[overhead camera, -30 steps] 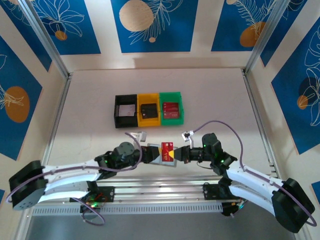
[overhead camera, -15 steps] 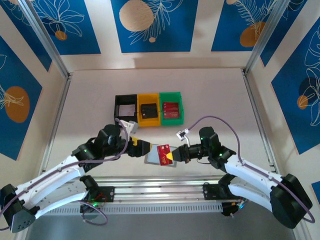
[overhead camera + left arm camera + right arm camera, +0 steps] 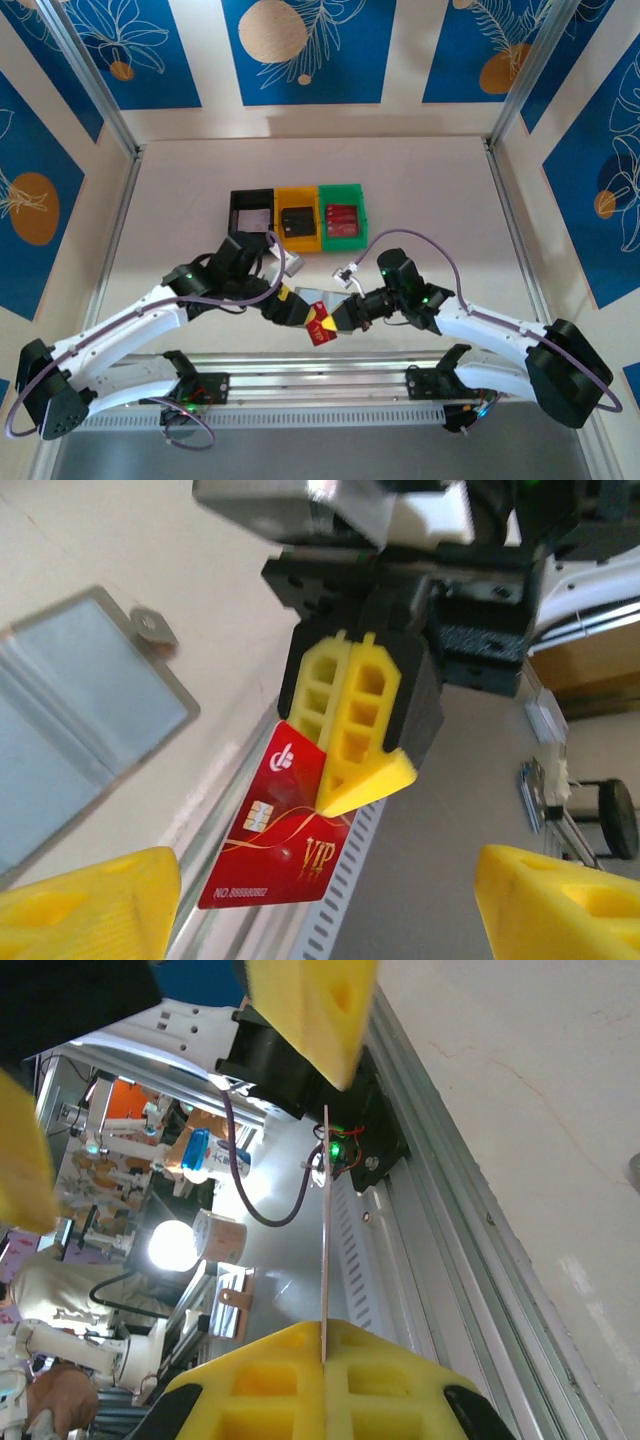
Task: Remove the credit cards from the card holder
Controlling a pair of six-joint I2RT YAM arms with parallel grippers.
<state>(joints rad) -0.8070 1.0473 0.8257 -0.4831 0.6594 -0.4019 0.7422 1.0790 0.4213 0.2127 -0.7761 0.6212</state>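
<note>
red plastic, judged stiff, light and slick, the credit card [image 3: 270, 850] is clenched at one edge in the right fingers [image 3: 365, 710]; the left fingers [image 3: 90, 900] are released; the card holder [image 3: 70, 740] is seen open on the counter [image 3: 120, 560].

Red card [image 3: 275, 842]: now lifted clear of the card holder [image 3: 75, 730], pinched in the right fingers [image 3: 372, 710], lower in the top view, nearer the desk's front edge. Right fingers: shifted left. Left arm [image 3: 150, 318]: unfolded, wrist moved up toward the bins [image 3: 297, 218], left fingers [image 3: 95, 895] angled toward the card.
</note>
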